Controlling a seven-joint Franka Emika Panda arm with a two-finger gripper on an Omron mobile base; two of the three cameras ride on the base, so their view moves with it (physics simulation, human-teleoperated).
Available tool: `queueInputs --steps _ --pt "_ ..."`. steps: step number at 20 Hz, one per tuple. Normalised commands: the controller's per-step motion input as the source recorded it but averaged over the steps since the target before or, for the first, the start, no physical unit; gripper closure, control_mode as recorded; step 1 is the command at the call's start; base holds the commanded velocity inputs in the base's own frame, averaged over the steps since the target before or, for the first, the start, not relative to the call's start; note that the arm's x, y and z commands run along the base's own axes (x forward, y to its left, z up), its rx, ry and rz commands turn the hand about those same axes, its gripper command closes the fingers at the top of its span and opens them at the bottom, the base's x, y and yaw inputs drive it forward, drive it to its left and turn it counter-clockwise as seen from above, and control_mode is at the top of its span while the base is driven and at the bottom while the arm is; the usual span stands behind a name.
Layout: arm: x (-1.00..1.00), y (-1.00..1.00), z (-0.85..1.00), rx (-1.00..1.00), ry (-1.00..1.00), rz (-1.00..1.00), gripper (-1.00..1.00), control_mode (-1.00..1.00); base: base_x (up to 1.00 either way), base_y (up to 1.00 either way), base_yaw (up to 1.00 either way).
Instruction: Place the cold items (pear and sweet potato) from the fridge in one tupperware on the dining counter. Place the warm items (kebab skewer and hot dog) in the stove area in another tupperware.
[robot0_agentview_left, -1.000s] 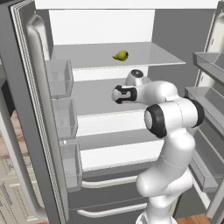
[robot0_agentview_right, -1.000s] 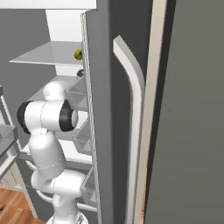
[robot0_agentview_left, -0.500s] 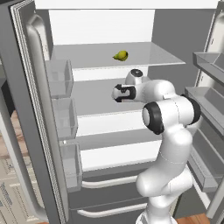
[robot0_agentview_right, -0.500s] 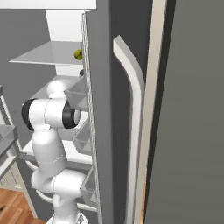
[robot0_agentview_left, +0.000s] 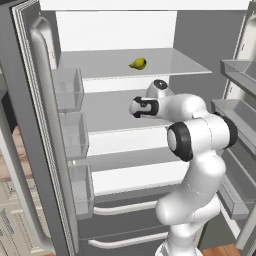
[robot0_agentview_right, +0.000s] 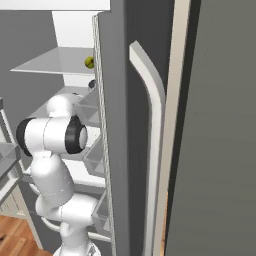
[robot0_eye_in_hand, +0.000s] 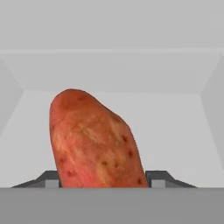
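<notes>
In the hand view a reddish sweet potato (robot0_eye_in_hand: 94, 140) stands tilted on a white fridge shelf, right in front of my gripper (robot0_eye_in_hand: 103, 179). The dark fingertips (robot0_eye_in_hand: 51, 180) flank its lower sides closely, the jaws apart around it; contact cannot be made out. In the left base view my gripper (robot0_agentview_left: 136, 107) reaches into the fridge over the middle shelf (robot0_agentview_left: 107, 117). A yellow-green pear (robot0_agentview_left: 138, 63) lies on the glass shelf above, also seen past the door edge in the right base view as the pear (robot0_agentview_right: 89, 62). The kebab skewer, hot dog and tupperware are out of view.
The open left fridge door (robot0_agentview_left: 42, 110) with clear bins (robot0_agentview_left: 67, 87) stands close on the left. Right door shelves (robot0_agentview_left: 240, 75) flank the arm. In the right base view a grey door with a long handle (robot0_agentview_right: 152, 150) blocks much of the fridge interior.
</notes>
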Motion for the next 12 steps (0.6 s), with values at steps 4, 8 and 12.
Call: queueInputs --steps 4,8,12 --pt "-1.00 0.00 0.24 0.09 -0.10 -0.06 1.00 -1.00 0.00 0.00 0.00" --pt "-0.73 0.01 0.82 0.07 0.01 -0.19 1.00 -1.00 0.00 0.00 0.00" --pt "-0.63 0.00 0.96 0.00 0.14 -0.22 1.00 -1.00 0.00 0.00 0.00"
